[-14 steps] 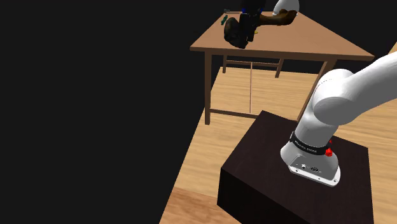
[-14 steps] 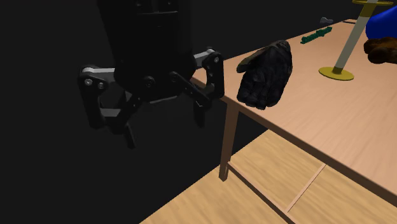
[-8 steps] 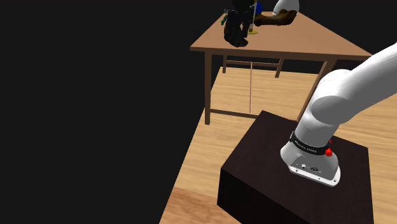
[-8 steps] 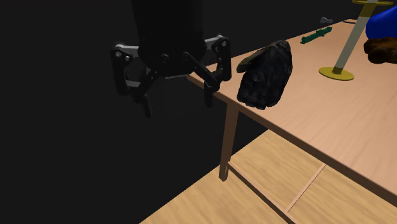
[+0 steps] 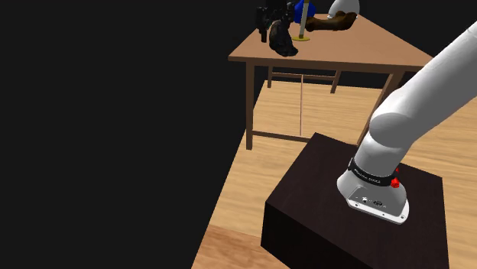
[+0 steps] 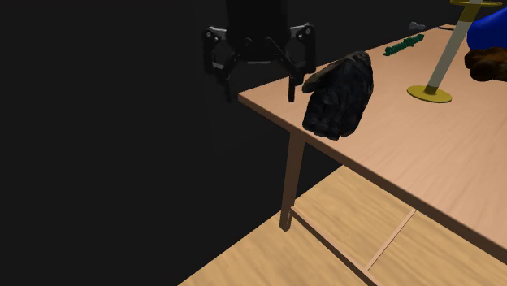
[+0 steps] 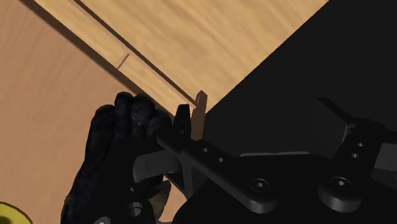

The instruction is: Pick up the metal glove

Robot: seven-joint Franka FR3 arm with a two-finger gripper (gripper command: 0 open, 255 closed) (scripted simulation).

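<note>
We see the jaws spread wide apart and holding nothing, poised at the corner of the wooden bench point(image 6: 422, 154). The black glove point(image 6: 337, 93) lies on the bench just beside them, outside the gap between them. Farther beyond the glove stands a pole on a yellow disc base point(image 6: 429, 94).

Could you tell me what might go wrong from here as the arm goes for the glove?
1. The open gripper hangs about the corner of the table, beside the glove rather than over it. Going down here, one finger could strike the tabletop while the other passes outside the edge.
2. The glove lies close to the table's edge, so a sideways nudge might push it off.
3. Shutting now would likely clasp nothing.
</note>
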